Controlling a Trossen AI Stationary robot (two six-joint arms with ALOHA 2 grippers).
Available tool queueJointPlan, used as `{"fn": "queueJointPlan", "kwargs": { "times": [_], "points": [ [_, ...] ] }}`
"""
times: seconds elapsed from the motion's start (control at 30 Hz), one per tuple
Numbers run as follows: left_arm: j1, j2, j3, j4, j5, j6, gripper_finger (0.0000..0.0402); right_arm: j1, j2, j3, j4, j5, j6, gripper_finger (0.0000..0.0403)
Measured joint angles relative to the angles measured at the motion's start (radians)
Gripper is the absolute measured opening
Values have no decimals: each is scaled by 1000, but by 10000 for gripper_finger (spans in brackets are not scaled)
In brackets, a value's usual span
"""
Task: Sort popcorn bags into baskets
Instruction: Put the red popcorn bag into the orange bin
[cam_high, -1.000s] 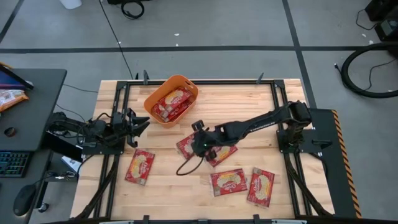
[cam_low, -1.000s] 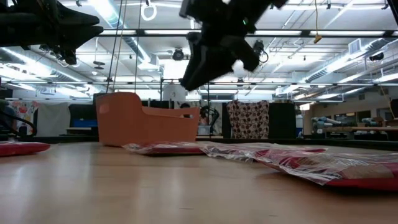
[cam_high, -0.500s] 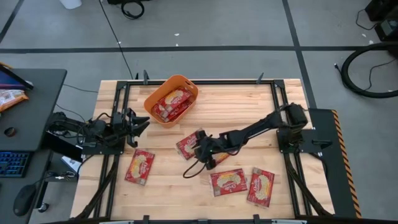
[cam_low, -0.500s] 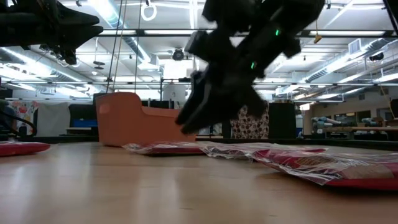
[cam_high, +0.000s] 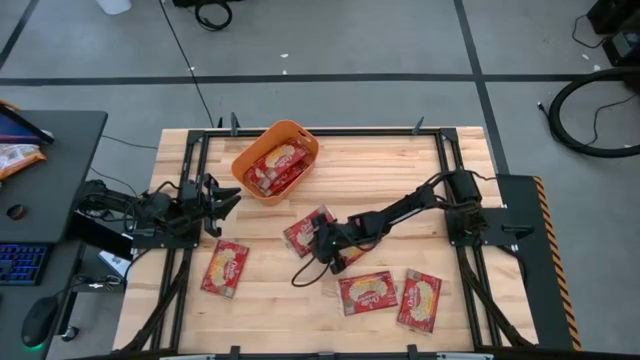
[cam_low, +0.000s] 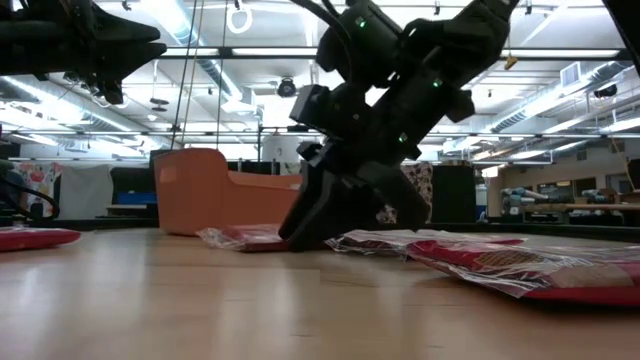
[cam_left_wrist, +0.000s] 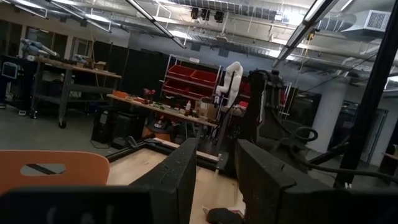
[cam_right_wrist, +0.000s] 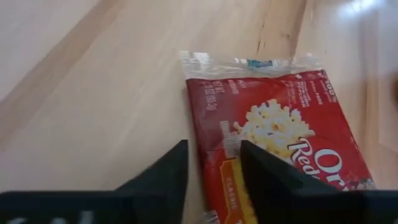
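Note:
Several red popcorn bags lie flat on the wood: one (cam_high: 225, 267) at the near left, two (cam_high: 367, 292) (cam_high: 420, 300) at the near right, and an overlapping pair (cam_high: 303, 230) (cam_high: 352, 252) mid-table. More bags lie in the orange basket (cam_high: 296, 131), which also shows in the low view (cam_low: 200, 190). My right gripper (cam_high: 323, 241) is open and down at the mid-table pair; in the right wrist view (cam_right_wrist: 213, 147) its fingers stand astride one bag's (cam_right_wrist: 280, 124) long edge. My left gripper (cam_high: 232, 197) waits open at the table's left side. My right gripper comes slanting down from the table's right, its fingertips at table height (cam_low: 300, 235). One finger (cam_right_wrist: 261, 168) lies over the bag's red edge (cam_right_wrist: 208, 155), the other (cam_right_wrist: 168, 171) over bare wood. Whether they touch the bag, I cannot tell.
A black cable (cam_high: 305, 272) loops on the wood near the right gripper. Dark frame rails (cam_high: 190, 170) run along the table's left and right sides. A desk with a keyboard (cam_high: 20, 262) stands left of the table. Bare wood (cam_high: 380, 170) lies right of the basket.
My right gripper has come down from well above the table to the tabletop at the mid-table bags, shifting a little toward the near edge as the arm folded lower. The bags have stayed where they were.

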Motion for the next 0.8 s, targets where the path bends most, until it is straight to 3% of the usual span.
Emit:
{"fn": "queueJointPlan", "kwargs": {
  "times": [0.23, 0.57, 0.8],
  "points": [
    [0, 0, 0, 0, 0, -2, 117, -27, 0, -2, -13, -90, -23, 12],
    [0, 0, 0, 0, 0, -1, 117, 27, -81, -5, -55, 41, -87, 6],
    [0, 0, 0, 0, 0, 0, 117, 59, -180, -5, -208, 183, -89, 3]
  ]
}}
